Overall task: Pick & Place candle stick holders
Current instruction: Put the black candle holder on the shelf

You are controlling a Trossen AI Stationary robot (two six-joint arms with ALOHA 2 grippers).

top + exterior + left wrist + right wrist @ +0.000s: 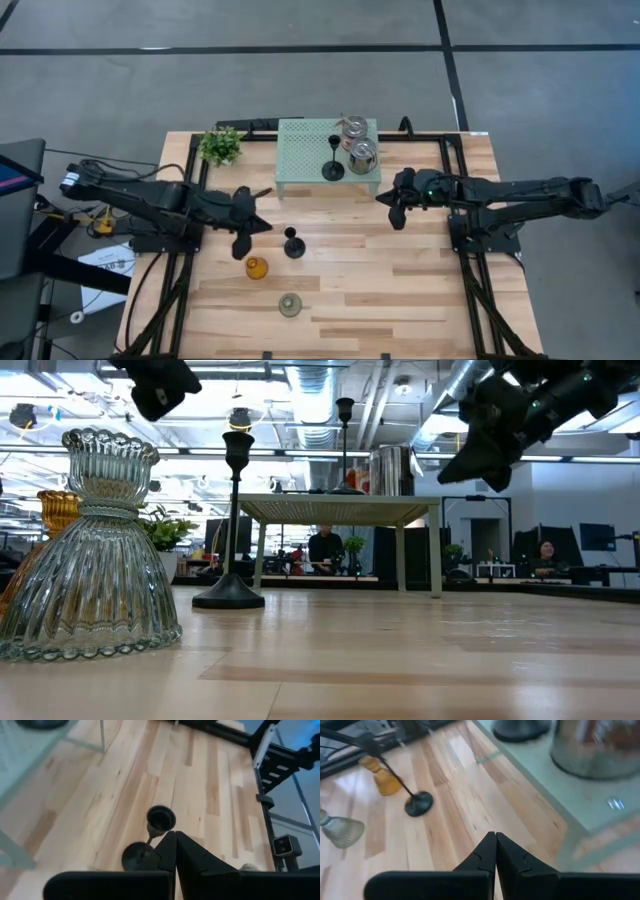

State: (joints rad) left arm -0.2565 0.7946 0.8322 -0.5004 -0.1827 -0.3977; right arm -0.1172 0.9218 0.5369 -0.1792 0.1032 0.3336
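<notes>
A slim black stemmed holder stands on its round base on the wooden table, with an amber glass holder and a pale green glass holder nearer the near edge. A second black stemmed holder and two silvery jar-like holders stand on a pale green mesh stand at the far side. My left gripper is shut and empty, raised just left of the black holder on the table. My right gripper is shut and empty, raised beside the stand's right near corner.
A small green potted plant stands at the stand's left. Black frame rails run along both table sides. Bare wood lies at the table's middle and near right. In the low view people sit in the room behind.
</notes>
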